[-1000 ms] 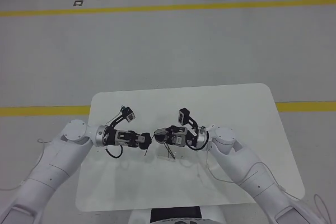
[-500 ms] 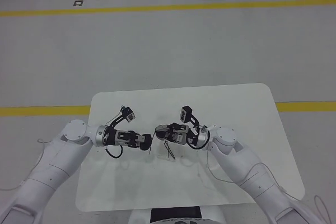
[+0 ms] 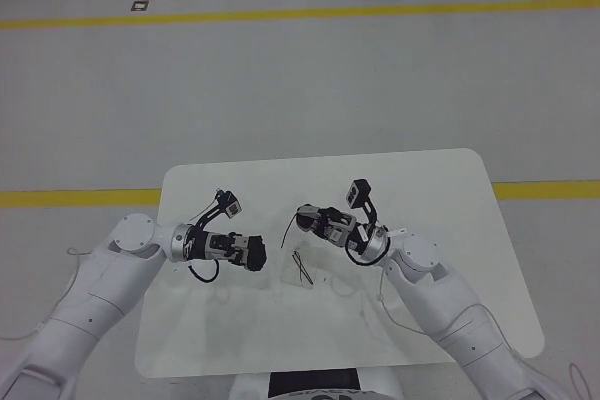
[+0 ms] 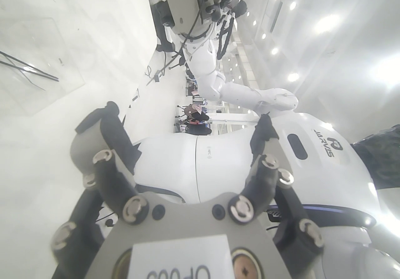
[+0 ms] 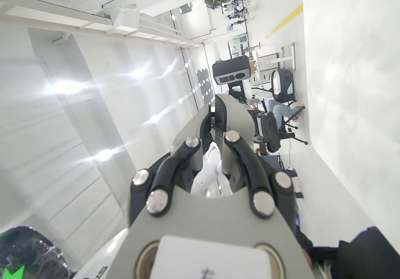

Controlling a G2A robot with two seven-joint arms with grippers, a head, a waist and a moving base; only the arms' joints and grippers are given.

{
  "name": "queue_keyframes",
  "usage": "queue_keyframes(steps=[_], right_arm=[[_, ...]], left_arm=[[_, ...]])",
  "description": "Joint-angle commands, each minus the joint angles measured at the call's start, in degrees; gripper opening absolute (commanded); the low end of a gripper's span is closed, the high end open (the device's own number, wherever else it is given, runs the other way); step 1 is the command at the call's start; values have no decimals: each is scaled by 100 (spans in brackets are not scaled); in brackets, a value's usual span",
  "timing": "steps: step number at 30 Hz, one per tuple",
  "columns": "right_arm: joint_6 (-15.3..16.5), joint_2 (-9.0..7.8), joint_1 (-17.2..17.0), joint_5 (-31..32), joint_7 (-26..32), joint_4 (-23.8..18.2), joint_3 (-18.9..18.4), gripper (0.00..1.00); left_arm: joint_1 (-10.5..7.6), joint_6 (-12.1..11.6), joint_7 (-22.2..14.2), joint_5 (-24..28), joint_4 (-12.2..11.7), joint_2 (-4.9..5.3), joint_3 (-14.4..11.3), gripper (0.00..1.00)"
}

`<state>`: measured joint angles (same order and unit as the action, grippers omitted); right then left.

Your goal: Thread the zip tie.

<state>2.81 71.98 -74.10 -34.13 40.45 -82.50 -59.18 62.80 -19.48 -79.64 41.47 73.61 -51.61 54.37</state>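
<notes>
My right gripper [image 3: 302,216] hangs above the middle of the white table [image 3: 430,190], shut on a thin black zip tie [image 3: 287,233] that curves down from its tips. In the left wrist view the zip tie [image 4: 225,30] dangles as a long narrow strand from the right gripper [image 4: 218,12] farther off. My left gripper [image 3: 255,255] sits a short way left of it, well above the table. Its fingers [image 4: 103,127] stand wide apart with nothing between them. In the right wrist view the right gripper [image 5: 213,119] has its fingers pressed together.
Several spare black zip ties [image 3: 300,268] lie on a clear sheet [image 4: 47,42] on the table, between and just in front of the two grippers. The table's far half and right side are bare.
The two grippers were nearly touching at the zip tie. The right one has pulled back and to the right, taking the zip tie with it; the left one has drawn slightly away.
</notes>
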Motion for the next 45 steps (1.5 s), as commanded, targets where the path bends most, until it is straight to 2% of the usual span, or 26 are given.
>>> queue_keyframes(steps=[1, 5, 8, 13, 18, 21, 26, 36, 38, 39, 45], right_arm=[[-7, 1, 5, -3, 7, 4, 4, 0], [-7, 1, 5, -3, 7, 4, 4, 0], [86, 17, -53, -90, -200, -73, -14, 0], [864, 85, -312, -307, -721, -104, 6, 0], [1667, 165, -536, -142, -1184, -22, 175, 0], [1667, 216, -666, -130, -1344, -190, 141, 0], [1667, 303, -894, -37, -1440, -414, -24, 0], [1654, 337, -947, 33, -1463, -467, -80, 0], [1663, 346, -977, 79, -1539, -526, -55, 0], [1667, 349, -980, 151, -1587, -547, -55, 0], [1667, 406, -1075, 210, -1768, -645, 7, 0]], left_arm=[[0, 0, 0, 0, 0, 0, 0, 100], [0, 0, 0, 0, 0, 0, 0, 100], [0, 0, 0, 0, 0, 0, 0, 100], [233, 0, 492, 284, 147, -68, 8, 100], [516, 0, 954, 449, 361, -262, 311, 100], [615, 0, 1120, 316, 344, -429, 405, 100], [626, 0, 1433, -27, 171, -713, 503, 100], [626, 0, 1433, -27, 171, -713, 503, 100], [679, 0, 1682, -48, 254, -730, 518, 100], [693, 0, 1687, -130, 273, -733, 519, 100], [780, 0, 1825, -108, 274, -851, 647, 100]])
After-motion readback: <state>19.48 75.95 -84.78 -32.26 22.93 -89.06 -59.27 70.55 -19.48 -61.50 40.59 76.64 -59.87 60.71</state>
